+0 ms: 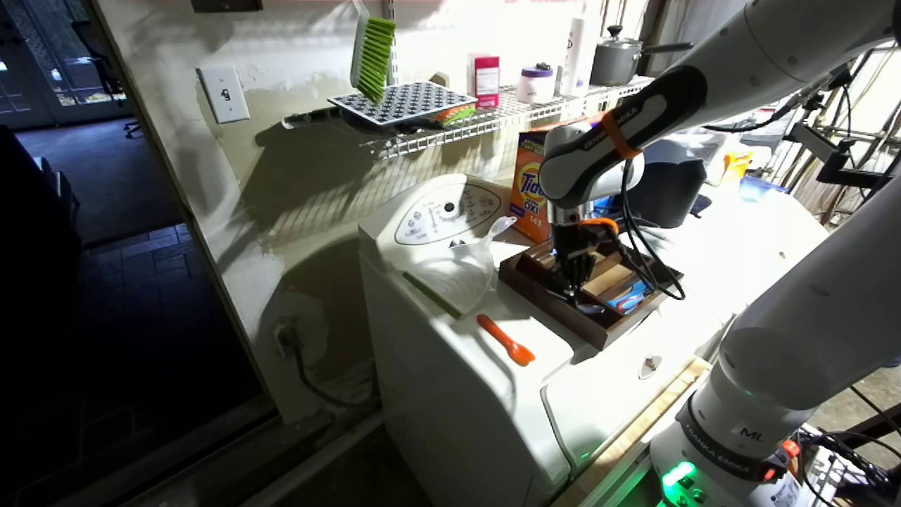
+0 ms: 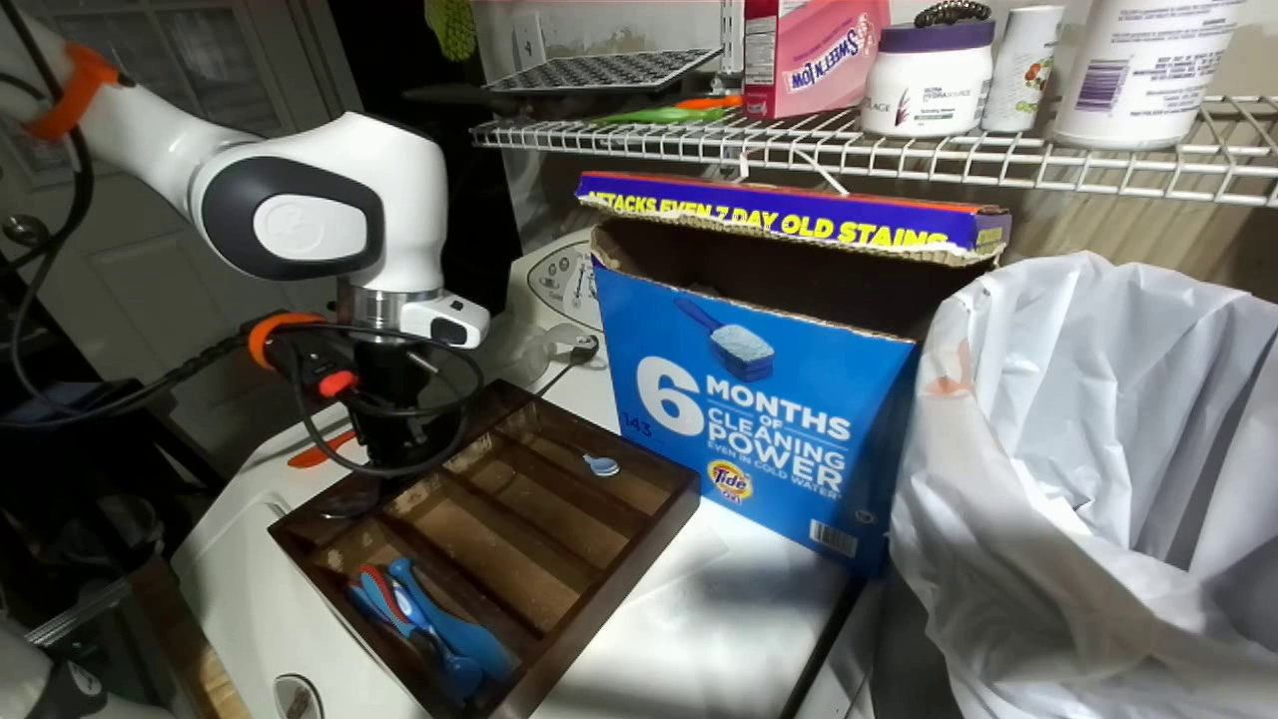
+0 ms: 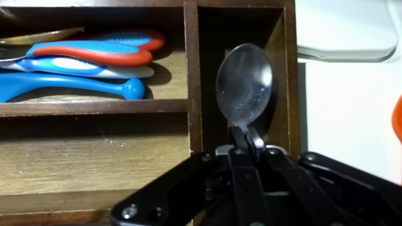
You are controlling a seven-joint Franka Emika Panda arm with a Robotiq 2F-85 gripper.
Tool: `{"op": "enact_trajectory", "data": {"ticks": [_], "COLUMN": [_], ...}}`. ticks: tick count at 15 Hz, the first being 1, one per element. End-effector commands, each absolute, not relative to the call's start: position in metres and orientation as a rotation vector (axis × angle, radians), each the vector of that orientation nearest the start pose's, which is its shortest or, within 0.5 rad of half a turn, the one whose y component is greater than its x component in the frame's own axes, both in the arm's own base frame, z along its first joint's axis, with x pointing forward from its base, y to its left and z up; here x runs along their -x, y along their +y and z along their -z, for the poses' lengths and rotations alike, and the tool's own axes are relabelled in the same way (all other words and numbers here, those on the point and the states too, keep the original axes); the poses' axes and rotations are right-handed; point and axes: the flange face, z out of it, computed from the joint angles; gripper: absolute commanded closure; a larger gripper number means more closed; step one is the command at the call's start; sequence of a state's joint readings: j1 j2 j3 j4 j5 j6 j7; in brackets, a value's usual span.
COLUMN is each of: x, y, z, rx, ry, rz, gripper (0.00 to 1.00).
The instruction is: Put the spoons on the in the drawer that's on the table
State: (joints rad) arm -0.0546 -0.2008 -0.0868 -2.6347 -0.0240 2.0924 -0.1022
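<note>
Holding a spoon (image 3: 244, 83) by its neck with gripper (image 3: 246, 136) closed narrowly; in wrist view, impossible to see the handle behind fingers (image 3: 237, 138).

Pretty sure this is somebody's home, laundry corner to be exact. You've got a white washer or dryer (image 1: 436, 394) (can't tell which) with a curved control panel (image 1: 429, 211), and a big open Tide box (image 2: 739, 439) right beside that. The wire shelf (image 1: 450, 134) above is loaded with everyday house stuff: pot (image 1: 614, 65), Sweet'N Low box (image 2: 819, 62), purple-lidded tub (image 2: 929, 88). Patchy wall (image 1: 310, 243) too, plus glass doors (image 1: 62, 91) in the background.
</note>
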Motion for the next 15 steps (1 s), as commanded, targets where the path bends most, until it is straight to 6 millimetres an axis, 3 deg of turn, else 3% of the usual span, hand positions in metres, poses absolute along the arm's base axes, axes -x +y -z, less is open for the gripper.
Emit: {"op": "enact_trajectory", "data": {"ticks": [1, 4, 11, 15], "x": [-0.382, -0.381, -0.379, -0.375], "y": [-0.051, -0.048, -0.041, -0.029], "z": [-0.292, -0.305, -0.36, -0.381], "rx": [3.052, 3.062, 3.113, 3.126], "ry": [0.014, 0.012, 0.002, 0.011], "rz": [-0.506, -0.486, -0.323, -0.241], "gripper": [0.66, 0.47, 0.01, 0.0]}}
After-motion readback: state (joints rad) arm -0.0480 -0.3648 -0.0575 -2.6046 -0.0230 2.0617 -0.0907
